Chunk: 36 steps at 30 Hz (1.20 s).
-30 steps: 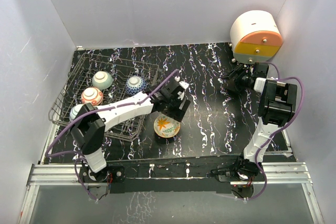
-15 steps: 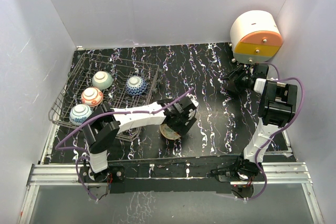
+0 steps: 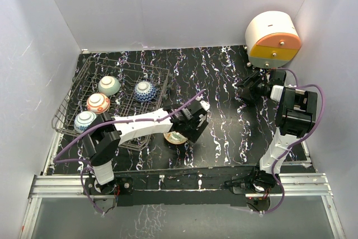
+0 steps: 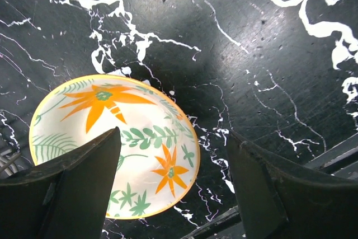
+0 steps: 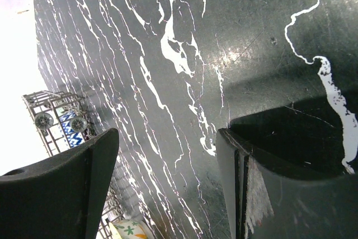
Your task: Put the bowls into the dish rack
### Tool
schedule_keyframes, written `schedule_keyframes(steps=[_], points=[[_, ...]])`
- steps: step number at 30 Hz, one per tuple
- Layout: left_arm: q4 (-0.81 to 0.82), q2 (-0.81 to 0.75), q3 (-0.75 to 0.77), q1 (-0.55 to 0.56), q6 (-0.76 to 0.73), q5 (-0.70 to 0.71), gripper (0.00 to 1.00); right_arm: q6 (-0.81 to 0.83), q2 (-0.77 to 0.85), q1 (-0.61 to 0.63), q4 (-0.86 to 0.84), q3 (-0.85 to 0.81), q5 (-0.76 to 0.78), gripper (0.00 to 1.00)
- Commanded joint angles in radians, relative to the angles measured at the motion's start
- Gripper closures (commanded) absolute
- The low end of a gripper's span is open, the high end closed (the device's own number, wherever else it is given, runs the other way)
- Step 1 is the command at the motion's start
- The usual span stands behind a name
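The yellow bowl with the leaf design [image 3: 174,137] sits upright on the black marbled table, just right of the dish rack [image 3: 66,100]. My left gripper [image 3: 188,129] is open right over it. In the left wrist view the bowl [image 4: 112,138] fills the lower left and my gripper [image 4: 173,138] straddles its right rim: one finger over the inside, the other over the table. The rack holds the pale teal bowl [image 3: 109,85], the blue-white bowl [image 3: 144,90], the red-orange bowl [image 3: 98,103] and a pale striped one [image 3: 85,120]. My right gripper [image 3: 251,85] is open and empty at the back right.
A round white, orange and yellow drawer box [image 3: 273,40] stands at the back right corner, just behind my right gripper [image 5: 168,138]. White walls close in the table on three sides. The right wrist view shows the rack [image 5: 56,118] and the yellow bowl [image 5: 130,230] far off.
My left gripper has come down from above and behind the yellow bowl to right over it, now hiding most of it from the top camera. The right arm has hardly moved.
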<state>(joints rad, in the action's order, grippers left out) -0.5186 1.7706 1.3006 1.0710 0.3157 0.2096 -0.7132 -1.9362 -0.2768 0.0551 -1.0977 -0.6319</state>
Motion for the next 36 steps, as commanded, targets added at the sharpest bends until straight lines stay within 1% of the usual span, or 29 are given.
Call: schedule_keyframes(steps=[1,6,7,8,9,10,12,13,14,17,18,20,23,25,30,33,36], points=[[0.001,-0.044,-0.045,0.007,0.011,0.013,0.26,0.016,0.048,-0.002,-0.004,0.019,0.011,0.27],[0.014,-0.047,-0.083,0.01,0.013,0.017,0.27,0.016,0.054,-0.002,-0.007,0.033,0.012,0.27],[0.02,-0.046,-0.094,0.01,0.014,0.017,0.28,0.015,0.054,-0.002,-0.009,0.036,0.011,0.27],[0.028,-0.046,-0.104,0.01,0.015,0.02,0.31,0.015,0.054,-0.002,-0.01,0.037,0.011,0.27],[0.034,-0.046,-0.114,0.01,0.017,0.022,0.46,0.013,0.053,-0.002,-0.011,0.039,0.012,0.27],[0.04,-0.044,-0.12,0.01,0.019,0.023,0.53,0.013,0.055,-0.002,-0.011,0.039,0.012,0.27],[0.043,-0.038,-0.125,0.011,0.024,0.022,0.74,0.013,0.055,-0.002,-0.009,0.037,0.01,0.27],[0.043,-0.034,-0.126,0.01,0.028,0.023,0.82,0.014,0.055,-0.002,-0.008,0.034,0.011,0.27],[0.046,-0.031,-0.132,0.01,0.029,0.024,0.84,0.015,0.054,-0.002,-0.006,0.031,0.011,0.27],[0.062,-0.024,-0.153,0.01,0.029,0.023,0.84,0.015,0.051,-0.002,-0.003,0.025,0.01,0.27],[0.069,-0.023,-0.159,0.01,0.029,0.024,0.86,0.015,0.05,-0.002,-0.002,0.024,0.01,0.27],[0.074,-0.025,-0.166,0.01,0.028,0.031,1.0,0.017,0.051,-0.002,0.0,0.022,0.011,0.27],[0.055,-0.034,-0.14,0.01,0.02,0.056,1.0,0.018,0.05,-0.002,0.003,0.022,0.01,0.27],[0.045,-0.061,-0.094,0.01,0.013,0.069,1.0,0.018,0.052,-0.002,0.005,0.022,0.011,0.27],[0.009,-0.121,0.109,0.002,0.008,0.109,1.0,0.013,0.052,-0.002,0.005,0.016,0.014,0.27],[0.027,-0.158,0.196,-0.03,0.037,0.098,1.0,0.012,0.052,-0.002,0.006,0.01,0.015,0.27],[0.095,-0.226,0.199,-0.098,0.087,0.054,1.0,0.011,0.052,-0.002,0.009,0.009,0.014,0.27]])
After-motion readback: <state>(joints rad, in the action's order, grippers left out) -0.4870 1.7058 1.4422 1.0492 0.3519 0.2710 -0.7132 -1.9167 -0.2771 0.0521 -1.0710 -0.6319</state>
